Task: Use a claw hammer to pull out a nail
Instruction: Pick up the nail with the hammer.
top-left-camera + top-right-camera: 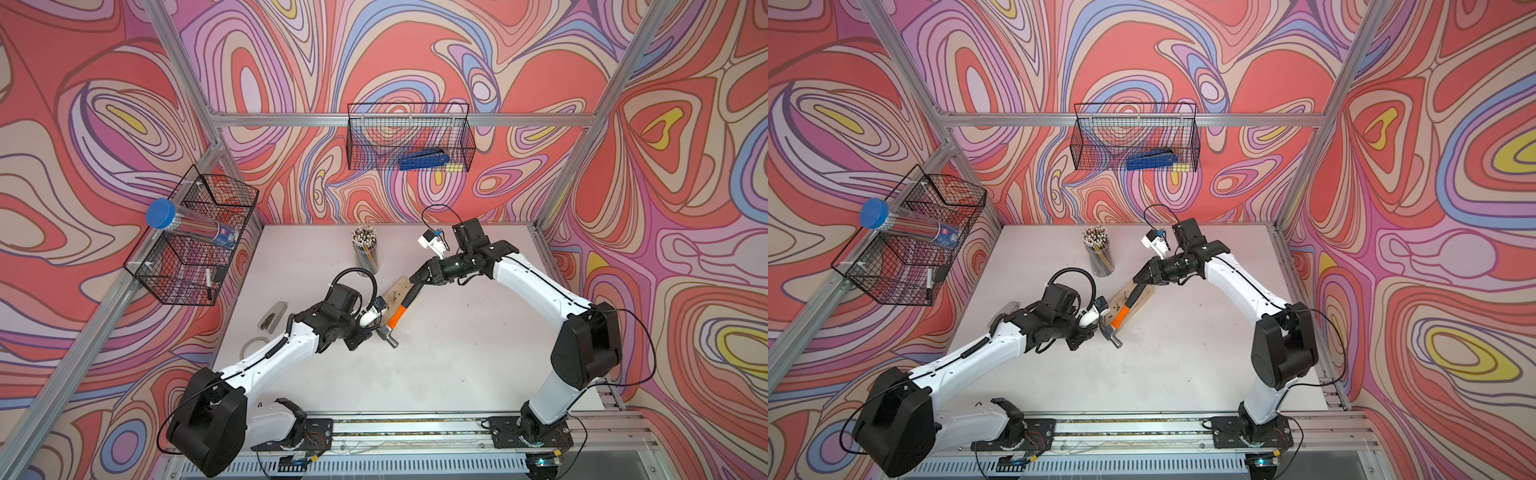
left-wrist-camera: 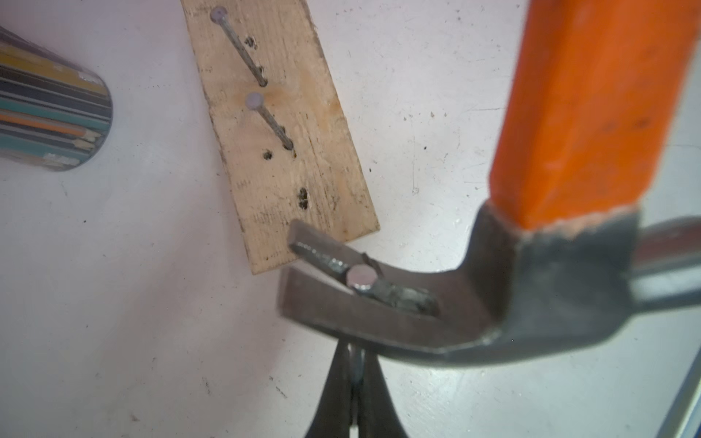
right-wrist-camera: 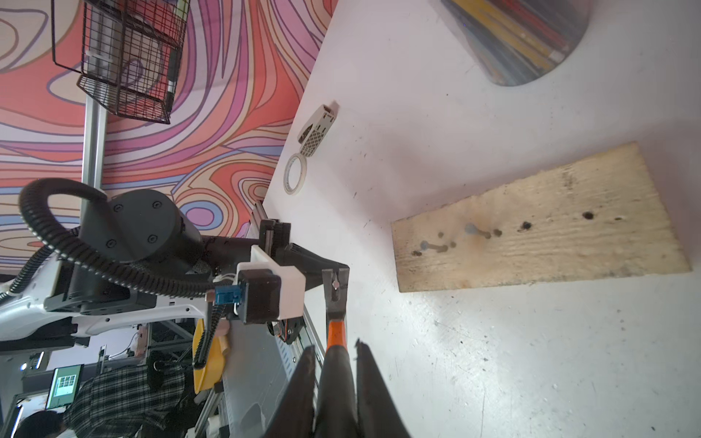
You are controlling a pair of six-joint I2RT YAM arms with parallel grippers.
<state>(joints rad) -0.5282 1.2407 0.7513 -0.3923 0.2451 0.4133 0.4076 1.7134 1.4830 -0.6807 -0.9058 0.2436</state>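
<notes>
White table (image 1: 457, 361): right claw (image 1: 416, 280) grips claw hammer (image 1: 394, 318), arm stretched inward; left claw (image 2: 354, 364) pinches nail (image 2: 362, 278).

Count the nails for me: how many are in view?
3. First nail and second nail stand in the board, the first nearer the hammer. Third nail sits in its claw, off the board. Others may be hidden.

The hammer (image 1: 395, 318) has an orange and black handle and a silver head; the nail (image 2: 362, 278) is grey. The board (image 2: 288, 132) is pale wood with dark holes, the bench (image 1: 436, 365) white, the walls (image 1: 415, 50) swirled red, pink, purple, blue and yellow.
</notes>
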